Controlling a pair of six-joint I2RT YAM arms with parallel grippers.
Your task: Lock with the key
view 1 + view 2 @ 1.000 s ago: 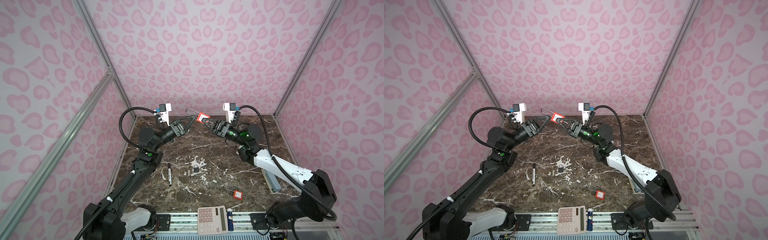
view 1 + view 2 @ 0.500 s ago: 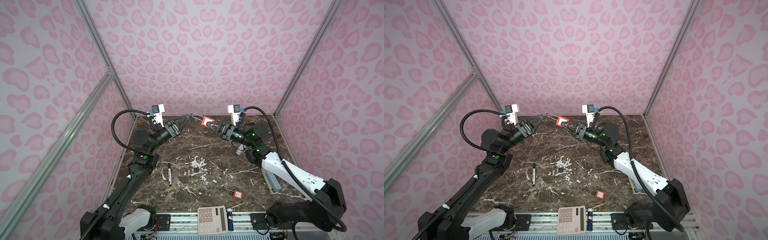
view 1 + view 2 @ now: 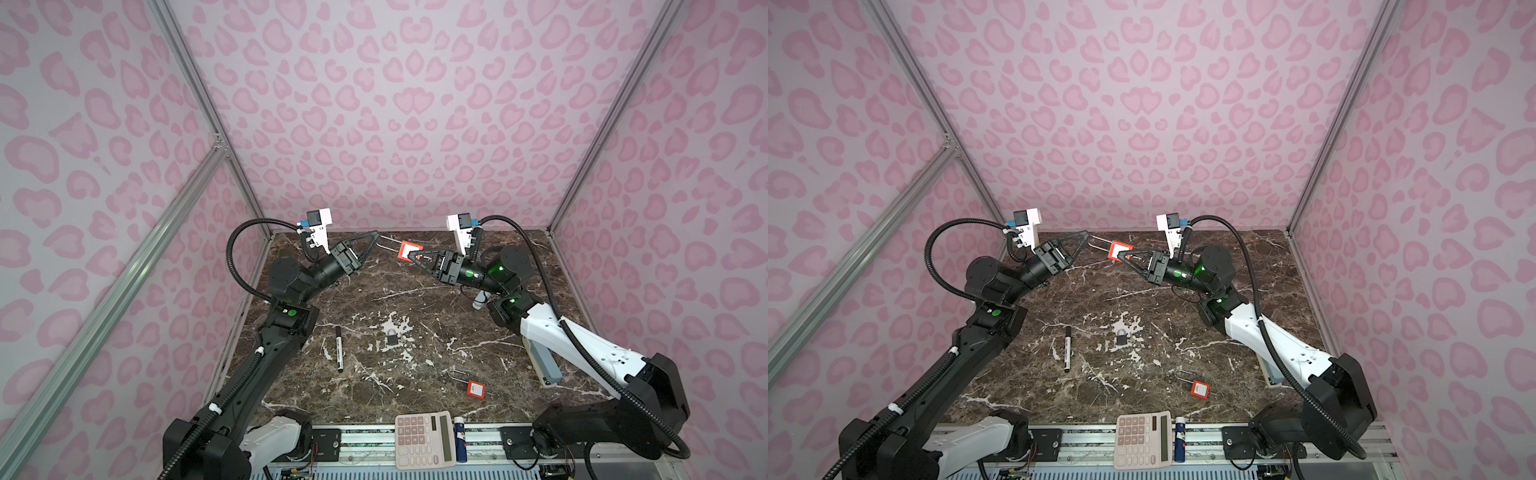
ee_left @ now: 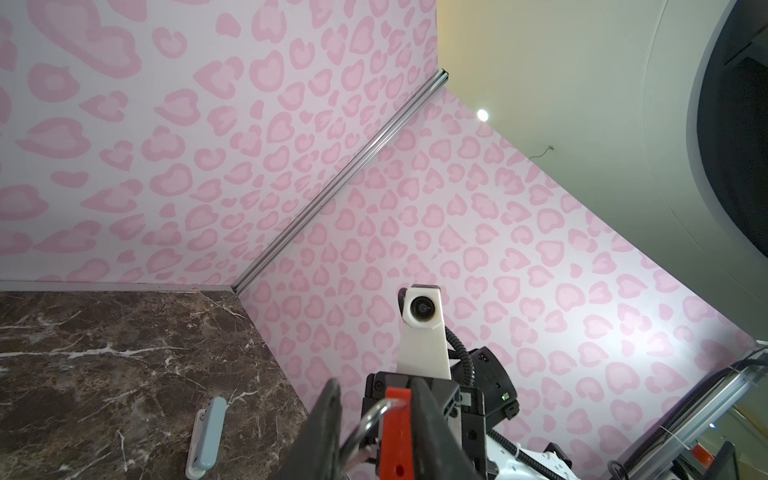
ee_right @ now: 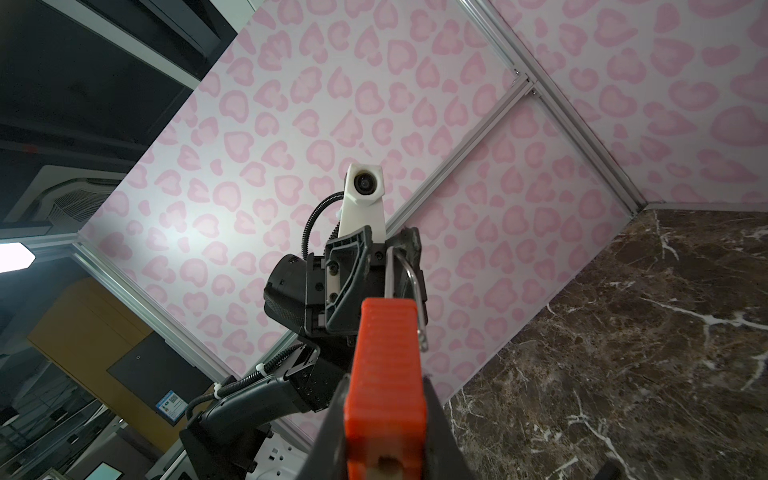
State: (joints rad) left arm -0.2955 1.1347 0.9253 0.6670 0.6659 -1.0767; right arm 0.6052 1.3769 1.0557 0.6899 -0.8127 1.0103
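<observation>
Gripping red padlock (image 3: 405, 249) in right end effector (image 3: 412, 258), near 12 o'clock. Closing left end effector (image 3: 376, 235) on its shackle.

The surface (image 3: 415, 282) is shut in by walls (image 3: 411, 124) on the left, far and right, and open only at the near edge, where a calculator (image 3: 424, 438) and a blue-capped tube (image 3: 459, 436) sit. At far middle the left gripper (image 3: 376, 236) is closing on and the right gripper (image 3: 411, 257) clamps one red padlock (image 3: 404, 250) held aloft, which bars the air between them. The marble beneath is bare. A marker (image 3: 339, 348) at left, a small grey padlock (image 3: 391, 337) at centre, a second red padlock (image 3: 476, 389) near right and a grey-blue block (image 3: 544, 365) under the right arm leave broad lanes between them.
</observation>
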